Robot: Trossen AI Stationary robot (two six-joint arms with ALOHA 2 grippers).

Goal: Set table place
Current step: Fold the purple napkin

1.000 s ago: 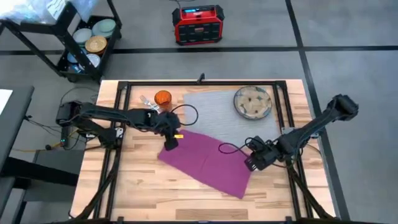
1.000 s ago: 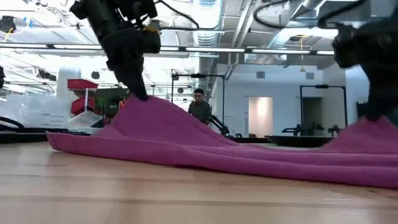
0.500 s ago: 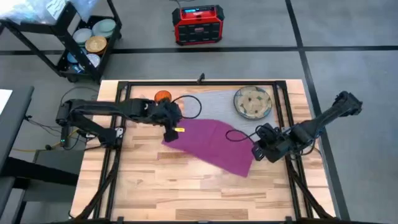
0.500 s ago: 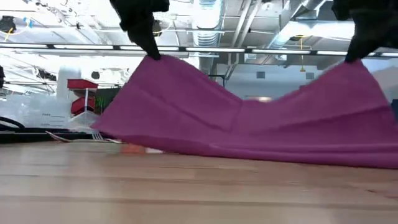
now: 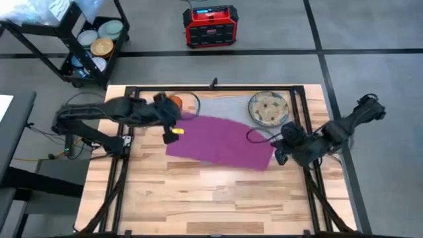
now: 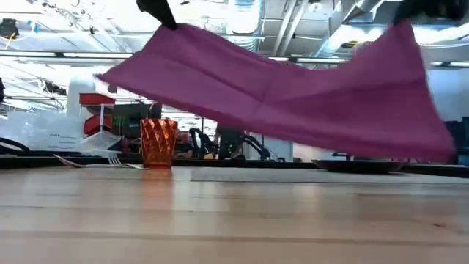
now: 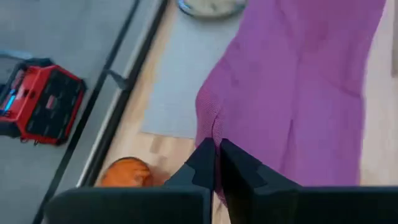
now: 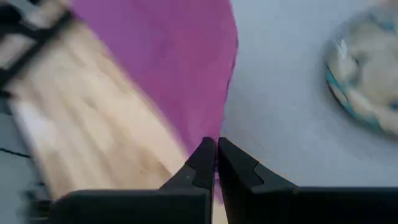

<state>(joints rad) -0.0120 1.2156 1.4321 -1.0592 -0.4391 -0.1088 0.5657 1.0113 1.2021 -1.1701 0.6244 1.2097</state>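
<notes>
While you hold the napkin [image 5: 221, 142] stretched above the surface [image 5: 198, 198], one corner could slip or the trailing edge could clip the cup [image 6: 158, 142]. Your left hand [image 5: 173, 124] pinches the corner nearest the cup; your right hand [image 5: 281, 147] pinches the far corner, both raised.

Before you: magenta napkin [image 6: 293, 95], spread and held aloft by its two upper corners, clear of the table [image 6: 234, 220]. Orange cup [image 6: 158, 143] upright beneath its left side; fork [image 6: 117, 160] just beside the cup.
</notes>
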